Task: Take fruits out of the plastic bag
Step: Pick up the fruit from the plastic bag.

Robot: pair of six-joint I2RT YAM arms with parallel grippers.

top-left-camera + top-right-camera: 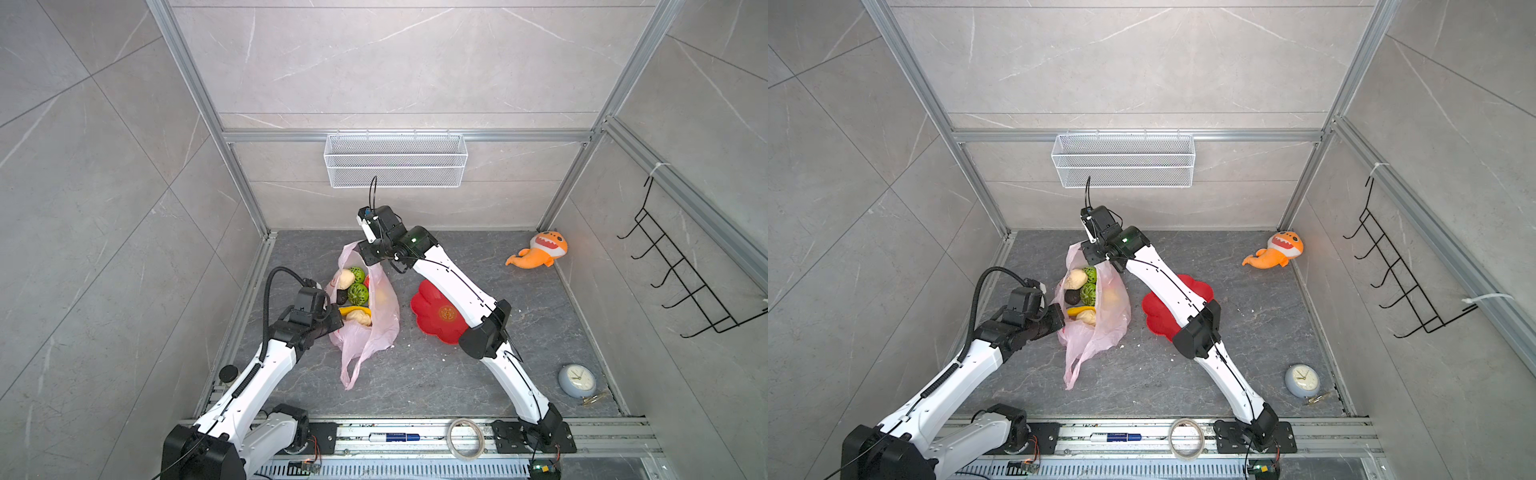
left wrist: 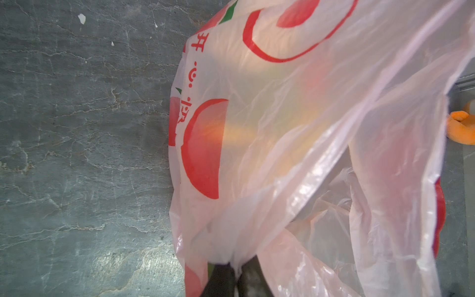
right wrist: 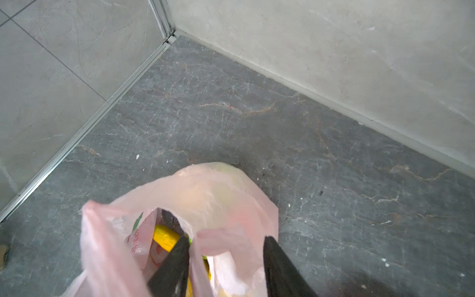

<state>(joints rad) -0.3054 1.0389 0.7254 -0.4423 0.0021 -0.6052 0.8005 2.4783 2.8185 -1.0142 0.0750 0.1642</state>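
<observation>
I am at the opening step. As far as I can see no fruit is out yet: they all lie in the bag (image 1: 386, 320). It sits on the table (image 1: 436, 374) between my arms, beside the plate (image 1: 432, 313).

My left jaws are together, clamped on the bag's near rim, and the left wrist view shows the film bunched between them. My right jaws stand apart at the far rim with a flap of film between them, gripping nothing.

Next, I judge, the right jaws must either close on that flap to spread the mouth or dip past it for a fruit. The green ball (image 1: 358, 293) and the beige lump (image 1: 345, 278) lie uppermost. The thin film may drag along with whatever I lift.

In both top views my own wrist hides the right tips, and my right arm covers part of the plate. The apple (image 1: 366, 281) is only a red sliver and the banana (image 1: 353, 310) is half buried. One yellow shape (image 1: 380, 296) shows only as a blur through the film.
</observation>
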